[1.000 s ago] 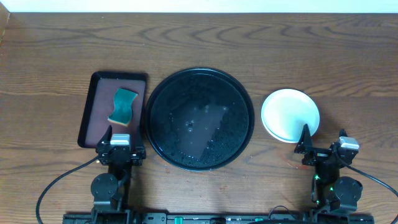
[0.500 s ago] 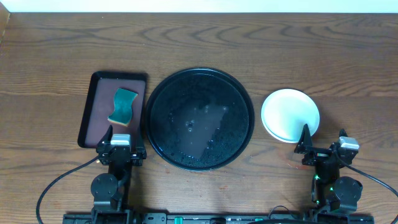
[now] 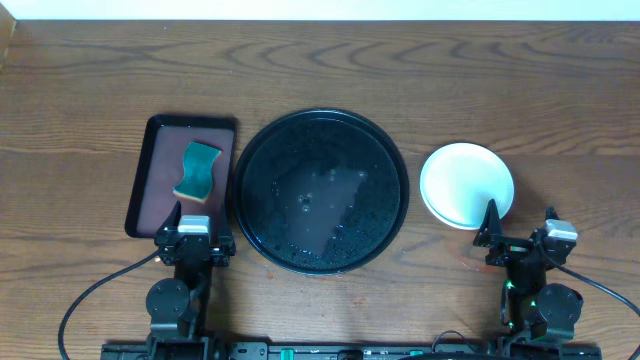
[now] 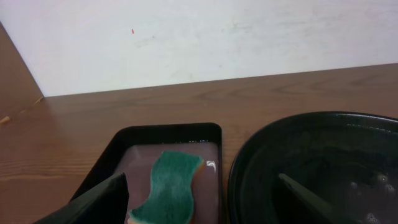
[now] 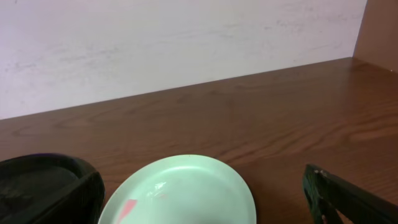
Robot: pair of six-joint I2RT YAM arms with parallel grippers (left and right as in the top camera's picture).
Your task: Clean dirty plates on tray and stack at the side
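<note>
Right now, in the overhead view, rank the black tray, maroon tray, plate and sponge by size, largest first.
1. black tray, clearly largest
2. maroon tray, well ahead of the next
3. plate
4. sponge, clearly smallest

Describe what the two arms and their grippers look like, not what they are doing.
Both arms are black, with rounded joints and a pale grey block at the wrist. The left gripper and right gripper have dark, tapering fingers. A black cable loops out from each wrist; a small green light glows on the right arm.
</note>
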